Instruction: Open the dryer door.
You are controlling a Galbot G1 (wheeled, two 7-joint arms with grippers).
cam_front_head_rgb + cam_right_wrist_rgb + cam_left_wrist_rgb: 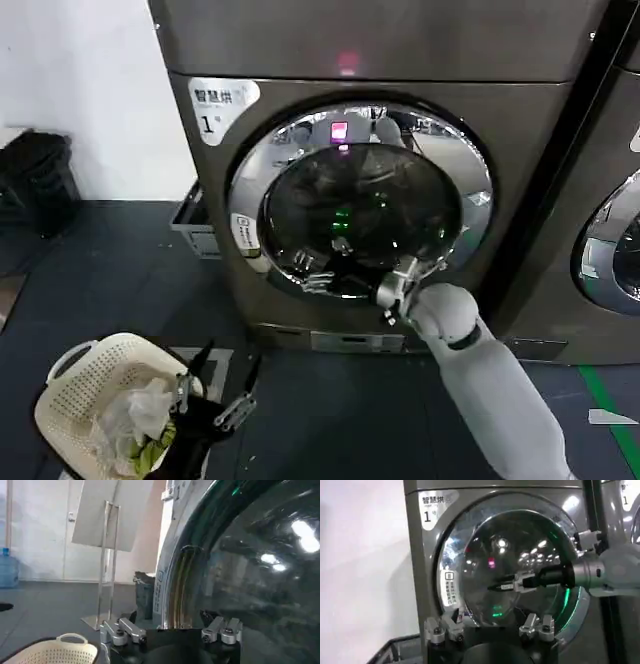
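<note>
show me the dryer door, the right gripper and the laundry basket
dryer door [262, 165]: head view, on the chrome ring, upper left part.
right gripper [496, 587]: left wrist view, at the dark fingertips before the glass.
laundry basket [75, 392]: head view, on the cream perforated wall, left side.

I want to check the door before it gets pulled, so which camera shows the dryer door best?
The head view: it shows the whole dryer door, chrome ring and dark glass, with the right gripper at its lower rim. The left wrist view also shows most of the door, cropped at the bottom. The right wrist view shows just a close slice of glass and rim.
</note>
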